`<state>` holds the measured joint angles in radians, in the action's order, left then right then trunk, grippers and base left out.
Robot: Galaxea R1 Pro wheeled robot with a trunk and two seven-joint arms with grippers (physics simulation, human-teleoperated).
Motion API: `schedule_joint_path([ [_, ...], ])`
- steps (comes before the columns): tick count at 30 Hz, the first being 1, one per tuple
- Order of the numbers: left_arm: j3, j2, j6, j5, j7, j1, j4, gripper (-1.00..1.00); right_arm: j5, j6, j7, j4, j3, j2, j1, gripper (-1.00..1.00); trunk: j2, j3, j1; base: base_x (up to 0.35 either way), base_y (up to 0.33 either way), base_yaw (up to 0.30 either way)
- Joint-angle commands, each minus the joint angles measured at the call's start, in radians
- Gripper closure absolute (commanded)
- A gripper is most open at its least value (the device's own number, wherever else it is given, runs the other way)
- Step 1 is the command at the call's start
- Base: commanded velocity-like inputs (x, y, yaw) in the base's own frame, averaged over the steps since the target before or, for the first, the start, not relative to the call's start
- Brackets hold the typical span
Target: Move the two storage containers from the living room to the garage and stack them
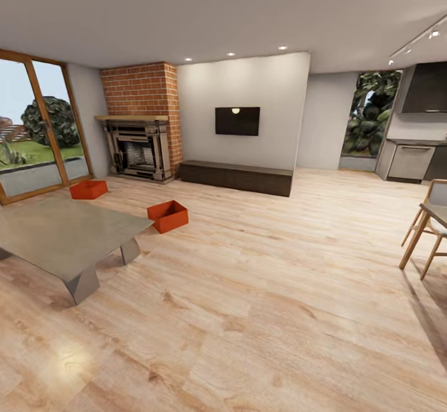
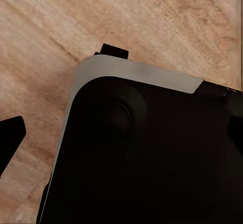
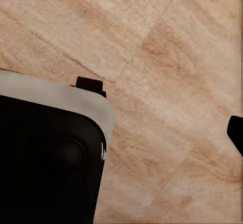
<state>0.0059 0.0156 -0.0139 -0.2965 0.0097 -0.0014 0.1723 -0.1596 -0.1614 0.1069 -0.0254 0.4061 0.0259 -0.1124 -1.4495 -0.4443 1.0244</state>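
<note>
Living room, light wood plank flooring (image 1: 261,288). Two red-orange rectangular plastic bins, lidless, sit on it, the farther one on the window side of the brick fireplace (image 1: 143,98). The farther bin (image 1: 88,189) lies out in front of the fireplace hearth, toward the glass door. The nearer bin (image 1: 167,216) sits further out from the fireplace, just beside the corner of the low grey angular table (image 1: 62,235). The bins are well apart from each other. Nothing is in either, as far as can be seen.

Both wrist views look down on plank floor past the robot's dark, pale-edged base (image 2: 147,153). A dark fingertip (image 2: 10,138) of the left claw pokes into the frame edge, likewise one for the right (image 3: 237,130); whether either claw is apart or together I cannot tell. Neither holds anything visible.

Step in hand, by my reading: approach the first bin. The nearer one looks the better pick. Drive in from the open floor side, keep clear of the table corner, and stop square to a long wall so both arms can reach it.
</note>
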Motion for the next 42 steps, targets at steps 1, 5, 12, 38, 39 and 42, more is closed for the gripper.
schedule_joint_path([
  [1, 0.0, 0.0, -0.001, -0.006, 0.001, 0.0, 0.001, -1.0, -0.01, -0.006, 0.002, -0.002, 0.008, 0.0, -0.001, -1.0, 0.0, -0.001, 0.001, 0.325, 0.0, 0.0],
  [5, 0.0, 0.0, -0.001, -0.006, 0.001, 0.0, 0.001, -1.0, -0.008, -0.006, 0.005, -0.002, 0.008, -0.001, -0.001, -1.0, 0.0, -0.001, 0.001, 0.325, 0.0, 0.0],
  [12, 0.0, 0.0, -0.005, -0.007, 0.001, 0.0, 0.003, -1.0, -0.001, -0.003, 0.005, -0.002, 0.021, -0.005, -0.001, -1.0, 0.0, -0.001, 0.001, 0.325, 0.0, 0.0],
  [38, 0.0, 0.001, -0.017, -0.006, 0.0, 0.0, 0.006, -1.0, -0.008, -0.005, 0.005, -0.002, 0.012, -0.007, -0.001, -1.0, 0.0, -0.001, 0.001, 0.325, 0.0, 0.0],
  [39, 0.0, 0.001, -0.017, -0.006, 0.0, 0.0, 0.006, -1.0, -0.009, -0.004, 0.005, -0.002, 0.012, -0.007, -0.001, -1.0, 0.0, -0.001, 0.001, 0.325, 0.0, 0.0],
  [42, 0.0, 0.001, -0.017, -0.006, 0.0, 0.0, 0.005, -1.0, -0.009, -0.004, 0.005, -0.002, 0.009, -0.007, -0.001, -1.0, 0.0, -0.001, 0.001, 0.325, 0.0, 0.0],
])
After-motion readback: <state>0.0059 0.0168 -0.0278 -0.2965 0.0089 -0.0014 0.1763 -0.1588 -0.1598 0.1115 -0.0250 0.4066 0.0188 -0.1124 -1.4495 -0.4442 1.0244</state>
